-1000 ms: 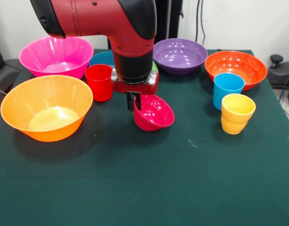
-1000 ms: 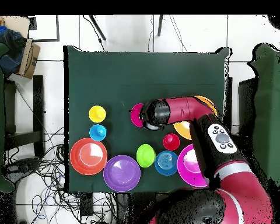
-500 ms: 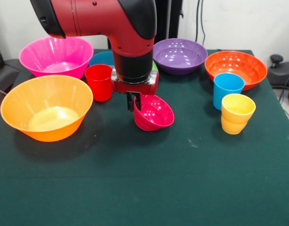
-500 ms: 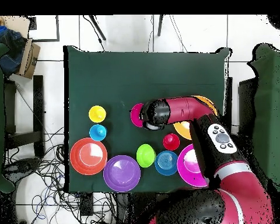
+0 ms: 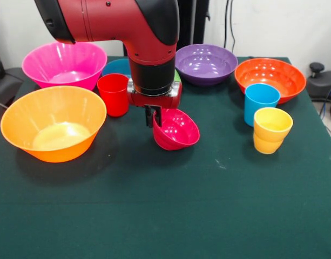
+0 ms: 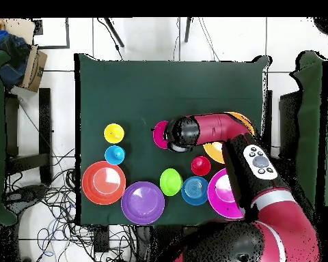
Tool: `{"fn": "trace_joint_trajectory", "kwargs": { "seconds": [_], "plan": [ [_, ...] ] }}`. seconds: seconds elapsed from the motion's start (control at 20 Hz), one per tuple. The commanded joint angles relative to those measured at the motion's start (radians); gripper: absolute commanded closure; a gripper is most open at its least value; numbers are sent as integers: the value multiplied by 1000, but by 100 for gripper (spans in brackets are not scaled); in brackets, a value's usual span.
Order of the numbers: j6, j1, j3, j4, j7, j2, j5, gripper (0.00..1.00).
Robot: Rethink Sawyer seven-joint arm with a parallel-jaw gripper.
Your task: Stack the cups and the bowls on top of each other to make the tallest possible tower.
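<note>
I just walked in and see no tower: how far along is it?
Nothing is stacked yet. The hand grips the rim of the crimson bowl, which hangs tilted. The orange bowl, red cup and yellow cup all stand separately, waiting.

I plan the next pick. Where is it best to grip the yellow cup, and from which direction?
Probably the rim, from straight above. The yellow cup stands upright with its mouth open upward, so one finger can go inside and one outside. Keep away from the side facing the blue cup, which stands close by.
</note>
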Motion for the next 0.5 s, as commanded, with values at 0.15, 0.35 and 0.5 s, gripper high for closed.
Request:
{"fn": "trace_joint_trajectory", "kwargs": {
  "seconds": [0.15, 0.35, 0.5],
  "plan": [
    [-36, 5, 35, -26, -193, 7, -87, 100],
    [-39, 6, 34, -31, -193, 13, -90, 100],
    [-39, 5, 34, -32, -193, 14, -90, 100]
  ]
}}
